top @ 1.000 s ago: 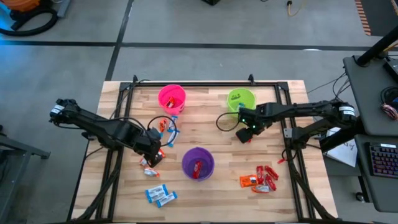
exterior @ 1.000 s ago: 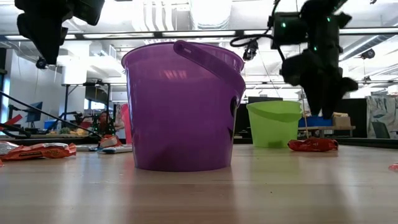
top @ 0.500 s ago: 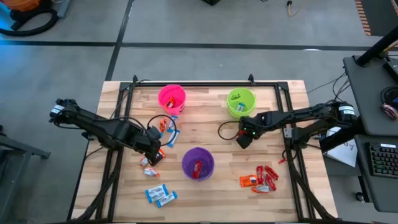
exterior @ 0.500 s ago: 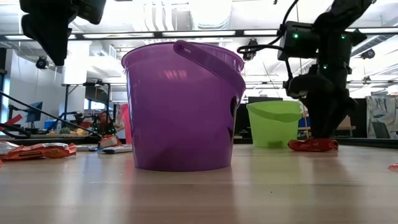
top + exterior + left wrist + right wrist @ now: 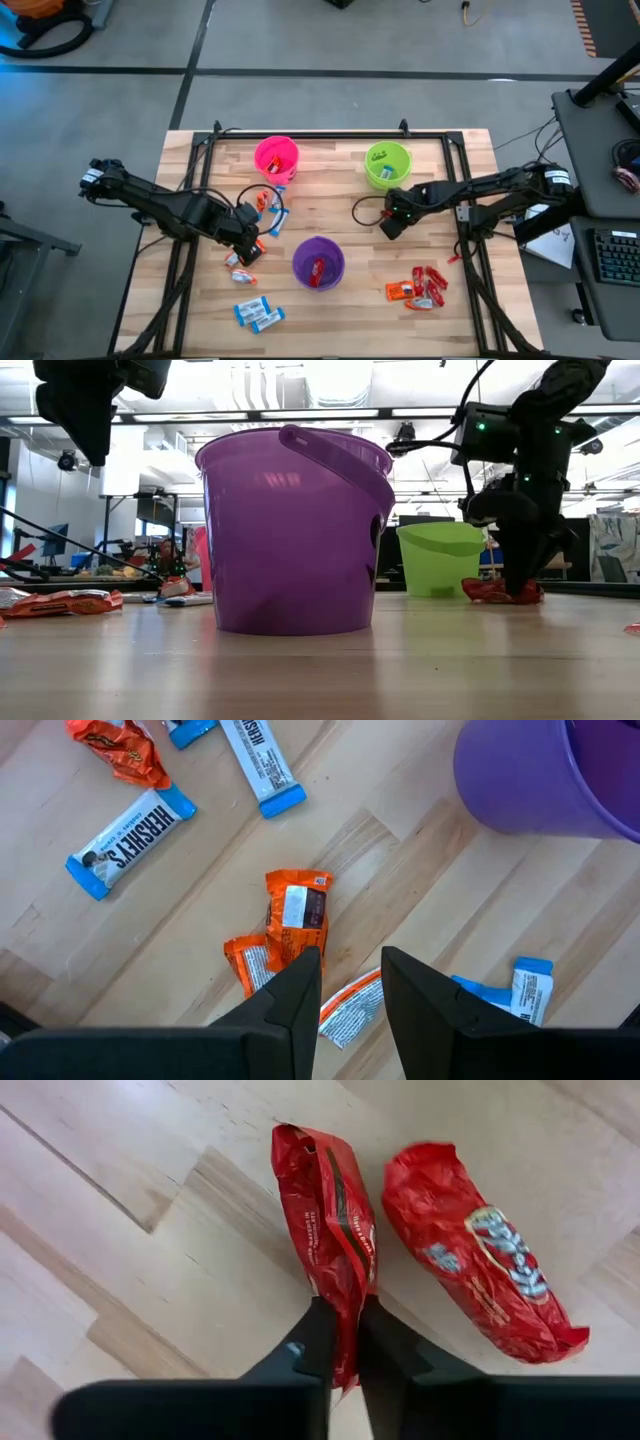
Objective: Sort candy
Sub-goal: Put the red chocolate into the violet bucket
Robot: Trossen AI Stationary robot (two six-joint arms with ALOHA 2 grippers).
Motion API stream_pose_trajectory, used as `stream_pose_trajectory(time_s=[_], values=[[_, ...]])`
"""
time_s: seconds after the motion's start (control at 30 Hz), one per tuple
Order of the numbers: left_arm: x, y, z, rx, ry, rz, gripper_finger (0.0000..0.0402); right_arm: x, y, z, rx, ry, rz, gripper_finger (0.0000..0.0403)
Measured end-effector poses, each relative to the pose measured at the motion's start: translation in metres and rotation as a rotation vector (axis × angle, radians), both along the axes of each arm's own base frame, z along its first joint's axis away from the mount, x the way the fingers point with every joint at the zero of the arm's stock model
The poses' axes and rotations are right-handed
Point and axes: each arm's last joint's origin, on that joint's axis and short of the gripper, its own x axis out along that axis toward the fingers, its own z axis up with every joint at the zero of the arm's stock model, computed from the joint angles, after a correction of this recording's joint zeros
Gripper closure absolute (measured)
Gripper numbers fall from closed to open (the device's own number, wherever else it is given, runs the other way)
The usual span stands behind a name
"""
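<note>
My right gripper (image 5: 340, 1342) is reaching down to the table from the right side, and its two dark fingers (image 5: 312, 1338) are squeezing together on one red candy (image 5: 328, 1208), pinching its end. My right arm (image 5: 480, 186) is stretching out long across the table. My left gripper (image 5: 350, 982) is hanging above the table on the left side with its fingers (image 5: 298, 995) a little apart, holding nothing.

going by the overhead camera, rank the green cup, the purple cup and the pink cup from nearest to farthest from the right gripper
From the right gripper, in the high view:
1. Green cup, just beyond it toward the table's far edge.
2. Purple cup, nearer the table's middle.
3. Pink cup, far corner on the left arm's side.
</note>
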Motion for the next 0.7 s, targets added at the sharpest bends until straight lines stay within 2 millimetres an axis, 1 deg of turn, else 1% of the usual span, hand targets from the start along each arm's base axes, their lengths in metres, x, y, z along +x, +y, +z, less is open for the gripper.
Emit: stream_pose_trajectory(time_s=[0.1,0.17,0.3,0.5,0.6,0.7], values=[[0.0,0.0,0.0,0.0,0.0,0.0,0.031,0.004,0.0,0.006,-0.004,-0.024,0.007,0.0385],[0.0,0.0,0.0,0.0,0.0,0.0,0.031,0.008,0.0,0.015,-0.004,-0.059,0.012,0.0385],[0.0,0.0,0.0,0.0,-0.001,-0.002,0.031,0.023,0.002,0.049,-0.023,-0.206,0.093,0.0386],[0.0,0.0,0.0,0.001,-0.001,-0.008,0.031,0.053,0.012,0.105,-0.107,-0.524,0.231,0.0386],[0.0,0.0,0.0,0.001,-0.001,-0.008,0.031,0.068,0.023,0.127,-0.182,-0.703,0.343,0.0387],[0.0,0.0,0.0,0.001,-0.001,-0.008,0.031,0.079,0.04,0.142,-0.273,-0.875,0.483,0.0384]])
